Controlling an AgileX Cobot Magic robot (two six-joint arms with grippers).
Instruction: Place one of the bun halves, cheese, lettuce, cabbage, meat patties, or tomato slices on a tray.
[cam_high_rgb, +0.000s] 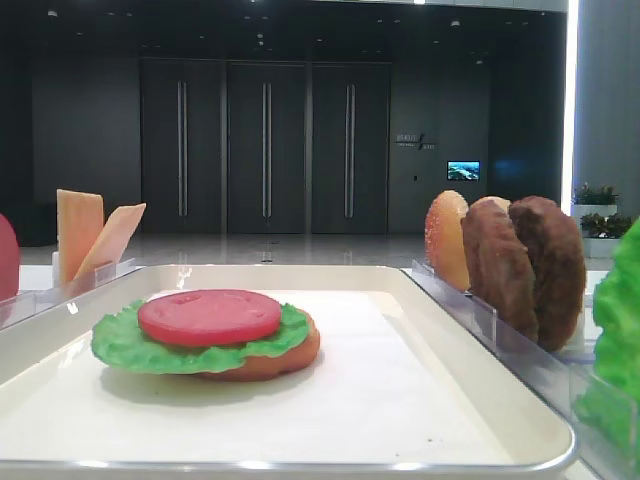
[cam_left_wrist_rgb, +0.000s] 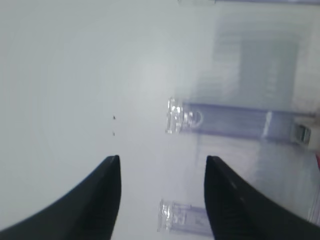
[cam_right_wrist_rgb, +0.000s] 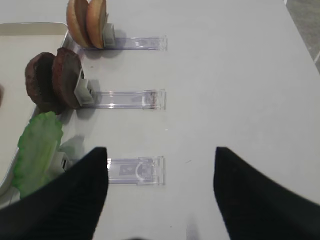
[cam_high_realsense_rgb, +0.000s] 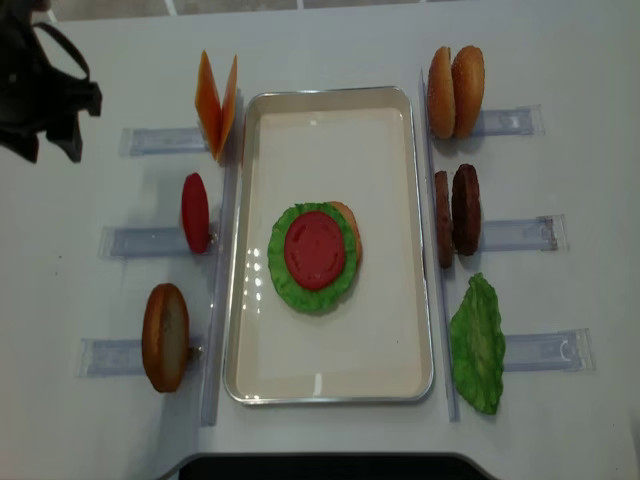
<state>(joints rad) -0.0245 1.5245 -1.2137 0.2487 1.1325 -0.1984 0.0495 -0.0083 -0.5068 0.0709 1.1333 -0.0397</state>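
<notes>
On the white tray (cam_high_realsense_rgb: 330, 385) lies a stack: a bun half (cam_high_realsense_rgb: 347, 215) at the bottom, a green lettuce leaf (cam_high_realsense_rgb: 285, 280) over it and a red tomato slice (cam_high_realsense_rgb: 315, 249) on top. My left gripper (cam_left_wrist_rgb: 162, 159) is open over bare table, with nothing between its fingers; its dark arm (cam_high_realsense_rgb: 45, 95) shows at the far left, away from the tray. My right gripper (cam_right_wrist_rgb: 161, 150) is open and empty above the table, beside the rack holding lettuce (cam_right_wrist_rgb: 37, 150). Cheese slices (cam_high_realsense_rgb: 215, 100), another tomato slice (cam_high_realsense_rgb: 195, 212) and a bun half (cam_high_realsense_rgb: 165, 337) stand left of the tray.
Clear plastic racks (cam_high_realsense_rgb: 520, 235) flank the tray. On the right stand two bun halves (cam_high_realsense_rgb: 455, 92), two meat patties (cam_high_realsense_rgb: 457, 210) and a lettuce leaf (cam_high_realsense_rgb: 478, 345). A dark base (cam_high_realsense_rgb: 330, 467) sits at the table's front edge.
</notes>
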